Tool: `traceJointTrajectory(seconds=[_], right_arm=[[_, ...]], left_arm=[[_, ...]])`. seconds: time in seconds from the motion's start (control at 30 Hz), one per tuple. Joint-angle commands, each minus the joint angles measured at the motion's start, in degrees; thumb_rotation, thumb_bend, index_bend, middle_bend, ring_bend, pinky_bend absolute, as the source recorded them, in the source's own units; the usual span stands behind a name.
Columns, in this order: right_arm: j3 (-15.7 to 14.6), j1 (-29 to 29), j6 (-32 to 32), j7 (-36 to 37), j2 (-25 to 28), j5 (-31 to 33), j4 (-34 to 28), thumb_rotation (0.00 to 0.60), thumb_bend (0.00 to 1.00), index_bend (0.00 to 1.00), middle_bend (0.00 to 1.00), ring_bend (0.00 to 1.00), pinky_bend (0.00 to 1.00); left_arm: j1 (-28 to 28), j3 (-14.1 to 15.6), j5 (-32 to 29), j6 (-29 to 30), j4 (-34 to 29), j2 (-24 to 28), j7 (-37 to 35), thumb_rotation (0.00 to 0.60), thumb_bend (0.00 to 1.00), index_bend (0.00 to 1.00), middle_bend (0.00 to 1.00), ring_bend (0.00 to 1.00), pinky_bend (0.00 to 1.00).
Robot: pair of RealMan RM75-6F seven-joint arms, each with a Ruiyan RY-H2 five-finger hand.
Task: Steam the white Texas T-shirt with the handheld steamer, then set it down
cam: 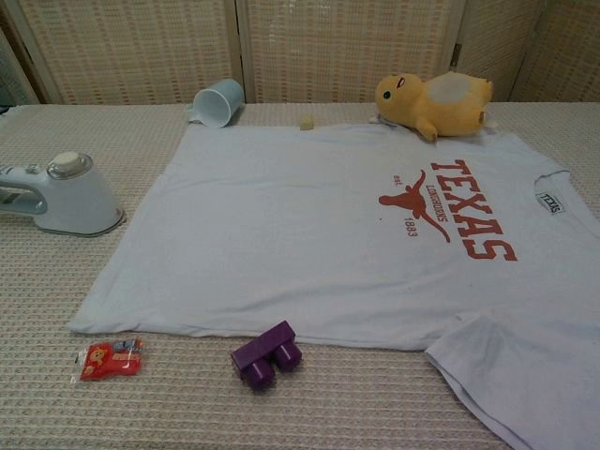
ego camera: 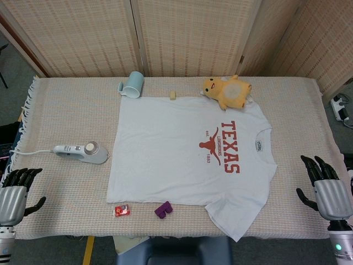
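The white T-shirt [ego camera: 176, 149] [cam: 319, 234] with red "TEXAS" lettering lies spread flat across the middle of the table. The white handheld steamer [ego camera: 83, 153] [cam: 66, 195] lies on the cloth just left of the shirt, its cord trailing off to the left. My left hand [ego camera: 15, 194] hovers at the table's front left edge, fingers apart, holding nothing, well short of the steamer. My right hand [ego camera: 326, 187] hangs at the front right edge, fingers spread and empty. Neither hand shows in the chest view.
A light blue cup [ego camera: 132, 84] [cam: 217, 101] lies on its side at the back. A yellow plush toy [ego camera: 227, 91] [cam: 433, 98] rests on the shirt's top edge. A small beige block [ego camera: 173, 95], a purple brick [ego camera: 164, 210] [cam: 267, 354] and a red packet [ego camera: 122, 210] [cam: 108, 360] lie nearby.
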Motion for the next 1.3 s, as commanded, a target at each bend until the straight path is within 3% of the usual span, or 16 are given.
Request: traceJointTrajectory(seconds=[0.03,0.47,0.67,0.97,1.3], right_arm=[[0.0,0.0,0.1,0.0,0.1,-0.1,0.0,0.6,0.26,0.0,0.13,0.06,0.16],[0.4,-0.7,2.0,-1.3,2.1,-0.7,-2.0,0.6,0.26,0.0,0.13,0.06,0.16],[1.0,-0.7,2.9,-2.8,4.4,-1.1,-4.5,0.6,0.26,0.0,0.13,0.05,0.16],[1.1,-1.4,3.8,-3.5,5.7,-1.2,-6.0,0.6,0.26,0.0,0.13,0.04,0.16],[1.0,-1.7,3.9,-3.5,6.1,-1.0,-6.2,0.6,0.26,0.0,0.13,0.04,0.16]], left_arm=[[0.0,0.1,0.1,0.1,0.1,0.0,-0.1,0.6,0.25,0.23,0.26,0.18,0.18],[-1.8,-1.5,0.4,-1.2,1.7,0.8,-4.0,0.6,0.25,0.22,0.25,0.17,0.18],[-6.6,-4.0,-2.0,-7.8,1.5,0.8,-7.1,0.6,0.24,0.17,0.19,0.14,0.16],[-15.2,-8.4,-7.1,-17.2,6.3,-3.7,-4.4,0.6,0.24,0.11,0.14,0.08,0.13],[-21.6,-9.6,-14.5,-26.1,14.0,-9.2,0.2,0.6,0.24,0.11,0.13,0.08,0.13]])
